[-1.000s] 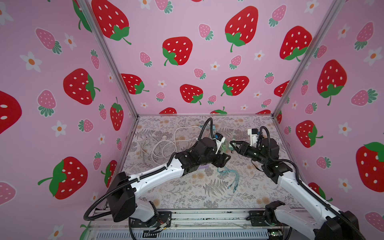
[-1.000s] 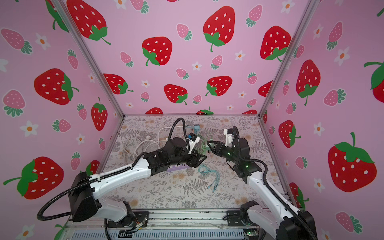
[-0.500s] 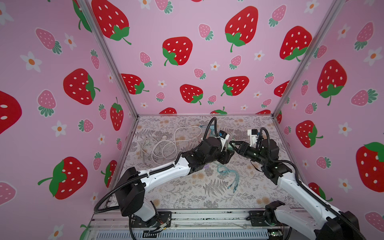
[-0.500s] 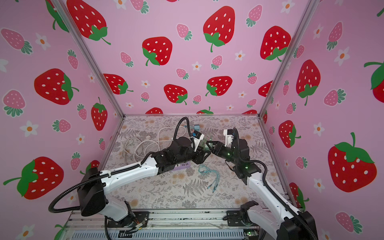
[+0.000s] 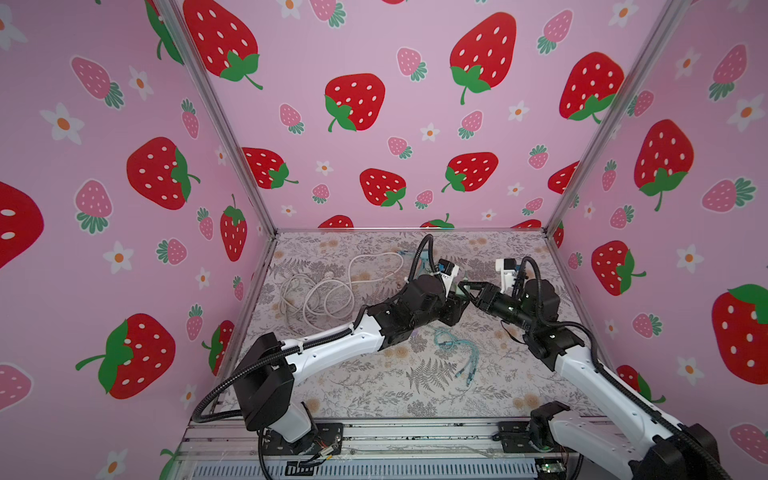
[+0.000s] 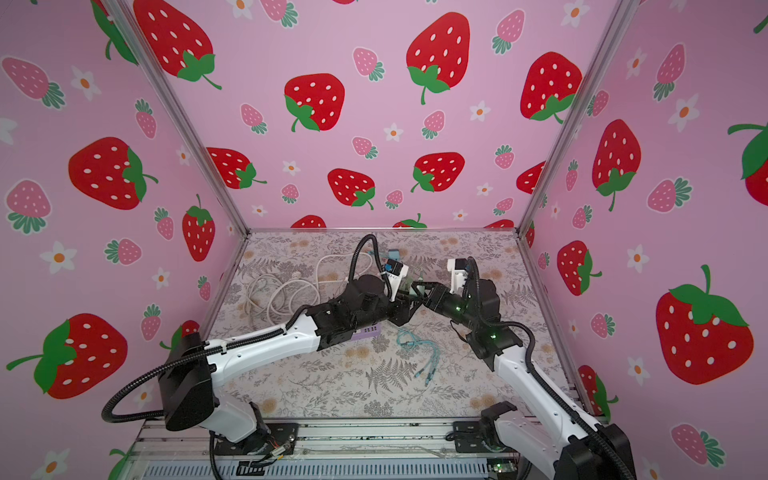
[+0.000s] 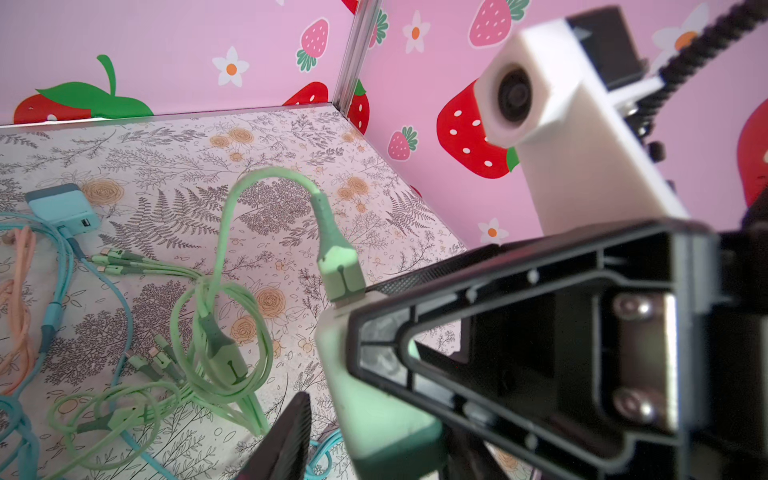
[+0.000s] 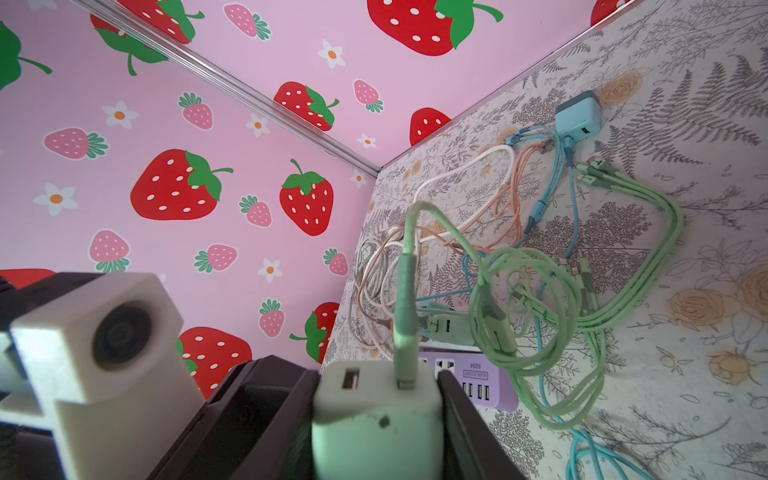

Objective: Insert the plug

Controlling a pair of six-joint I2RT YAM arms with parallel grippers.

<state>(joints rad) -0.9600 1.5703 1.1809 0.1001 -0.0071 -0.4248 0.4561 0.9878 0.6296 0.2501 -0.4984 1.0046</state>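
My right gripper (image 8: pixel 376 384) is shut on a pale green charger plug (image 8: pixel 374 424), holding it by its two sides above the floor. A green cable (image 8: pixel 582 291) runs out of the charger's face by its USB connector (image 7: pixel 338 266) and loops down to the mat. My left gripper (image 7: pixel 374 451) is open around the same charger (image 7: pixel 374 399). A gap shows between one of its fingers (image 7: pixel 286 436) and the body. In both top views the two grippers (image 5: pixel 461 297) (image 6: pixel 417 289) meet mid-table. The purple power strip (image 8: pixel 478 380) (image 6: pixel 365 332) lies under the left arm.
A blue charger (image 7: pixel 62 205) with blue and peach cables lies toward the back. A white cable coil (image 5: pixel 328 286) sits on the left of the mat, and teal cables (image 5: pixel 453 345) lie in front of the grippers. Pink strawberry walls close in three sides.
My left arm has swung right and up to the charger held by the right gripper, and its jaws have narrowed around it. The right gripper has kept its hold and place.
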